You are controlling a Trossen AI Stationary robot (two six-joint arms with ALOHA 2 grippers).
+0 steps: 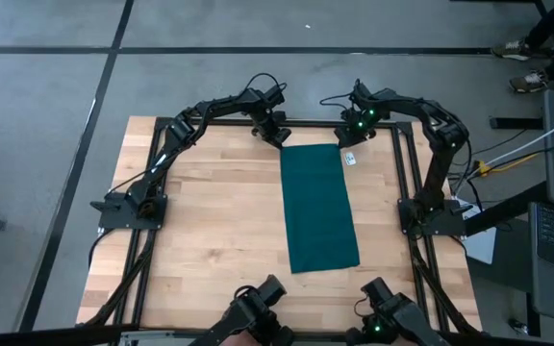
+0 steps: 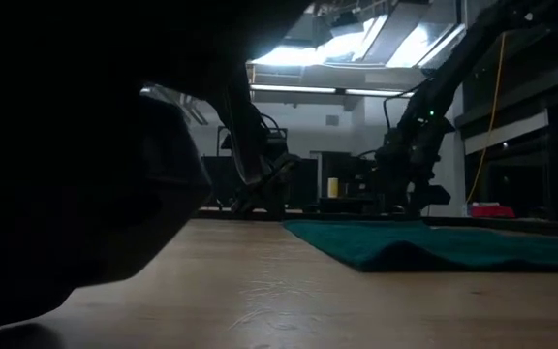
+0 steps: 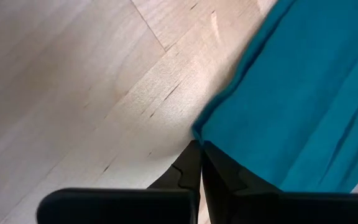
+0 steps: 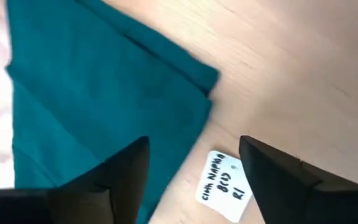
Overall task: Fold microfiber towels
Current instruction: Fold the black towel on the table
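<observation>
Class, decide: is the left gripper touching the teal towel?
Touching. In the left wrist view the left gripper, fingers shut, pinches the teal towel at its corner.

We see two black, jointed arms (image 1: pixel 200 115) on black bases, thin black cables looping along their links, a green light glowing on the right arm's wrist (image 1: pixel 366 117), and flat, matte black fingers (image 4: pixel 120 171) with a notched inner edge on the left pair.
</observation>
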